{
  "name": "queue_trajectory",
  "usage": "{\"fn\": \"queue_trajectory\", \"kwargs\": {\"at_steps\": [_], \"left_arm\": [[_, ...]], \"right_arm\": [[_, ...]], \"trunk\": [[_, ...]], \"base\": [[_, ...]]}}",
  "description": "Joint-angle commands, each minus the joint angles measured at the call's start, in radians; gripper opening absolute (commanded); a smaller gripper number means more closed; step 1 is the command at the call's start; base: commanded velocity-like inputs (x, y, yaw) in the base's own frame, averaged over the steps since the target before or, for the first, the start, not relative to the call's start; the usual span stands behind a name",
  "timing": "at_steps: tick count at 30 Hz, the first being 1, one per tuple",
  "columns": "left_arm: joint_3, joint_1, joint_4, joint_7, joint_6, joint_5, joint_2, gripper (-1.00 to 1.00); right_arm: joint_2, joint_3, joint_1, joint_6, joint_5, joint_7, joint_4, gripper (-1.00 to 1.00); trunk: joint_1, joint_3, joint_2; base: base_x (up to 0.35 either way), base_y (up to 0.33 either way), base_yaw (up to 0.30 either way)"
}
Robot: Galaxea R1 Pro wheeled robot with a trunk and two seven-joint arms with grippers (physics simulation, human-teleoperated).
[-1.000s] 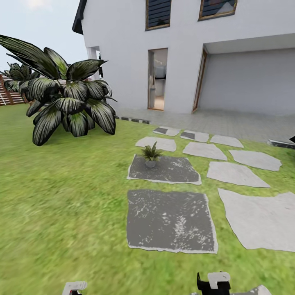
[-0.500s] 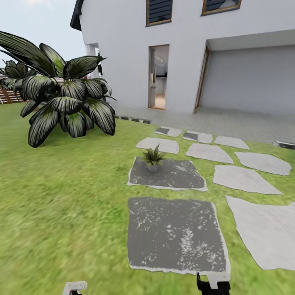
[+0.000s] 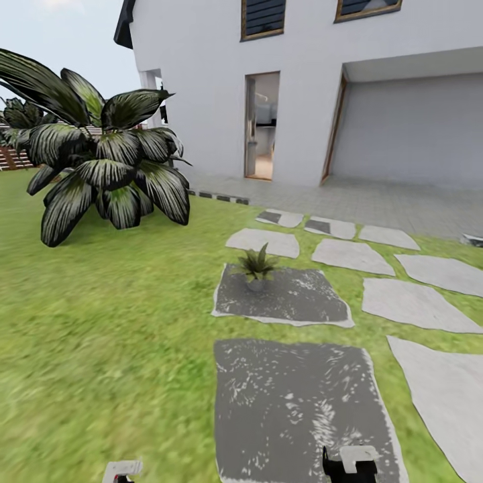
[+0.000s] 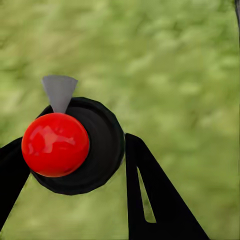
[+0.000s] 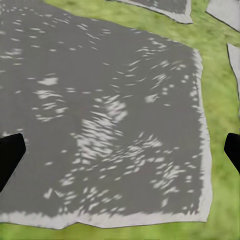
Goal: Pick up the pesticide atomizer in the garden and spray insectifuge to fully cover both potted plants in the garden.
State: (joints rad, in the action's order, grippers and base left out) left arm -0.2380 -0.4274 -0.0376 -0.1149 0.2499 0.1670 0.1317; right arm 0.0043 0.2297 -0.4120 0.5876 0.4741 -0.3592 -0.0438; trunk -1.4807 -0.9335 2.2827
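Note:
One potted plant (image 3: 256, 267), a small green rosette in a grey pot, stands on the far dark grey slab (image 3: 295, 298) ahead of me. Between the black fingers (image 4: 150, 195) of my left gripper (image 4: 70, 150) sits the pesticide atomizer (image 4: 75, 145), seen end-on as a black round body with a red cap and a grey nozzle. The gripper is shut on it, above blurred lawn. My right gripper (image 5: 122, 145) is open, its fingertips wide apart over the near dark slab (image 5: 100, 110). Both wrists (image 3: 121, 471) (image 3: 350, 463) show at the bottom edge of the head view.
A big dark-leaved bush (image 3: 100, 168) stands on the lawn at the left. Pale stepping stones (image 3: 416, 302) lie to the right. The white house (image 3: 302, 87) with an open doorway (image 3: 260, 127) and a paved strip is behind. Lawn (image 3: 100, 349) spreads left and front.
The whole head view has shifted: the slabs and the potted plant now sit lower and further right in the picture, and closer. Both wrists keep their place in the picture.

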Motion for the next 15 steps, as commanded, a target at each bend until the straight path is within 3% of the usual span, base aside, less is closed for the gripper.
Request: {"fn": "queue_trajectory", "kwargs": {"at_steps": [1,6,15], "left_arm": [[-0.009,-0.001,0.001,-0.003,0.003,0.01,0.0,-1.0],[-0.009,-0.001,0.001,-0.003,0.003,0.009,0.0,-1.0],[-0.009,-0.001,0.001,-0.003,0.003,0.009,0.0,-1.0]], "right_arm": [[0.0,0.006,-0.001,0.002,0.011,-0.006,0.001,1.0],[0.0,0.006,-0.001,0.002,0.011,-0.006,0.001,1.0],[0.0,0.006,-0.001,0.003,0.011,-0.006,0.001,1.0]], "trunk": [[0.0,-0.001,0.0],[0.0,-0.001,0.0],[0.0,-0.001,0.0]], "base": [[0.337,0.121,0.0],[0.337,0.123,-0.032],[0.337,0.132,-0.179]]}}
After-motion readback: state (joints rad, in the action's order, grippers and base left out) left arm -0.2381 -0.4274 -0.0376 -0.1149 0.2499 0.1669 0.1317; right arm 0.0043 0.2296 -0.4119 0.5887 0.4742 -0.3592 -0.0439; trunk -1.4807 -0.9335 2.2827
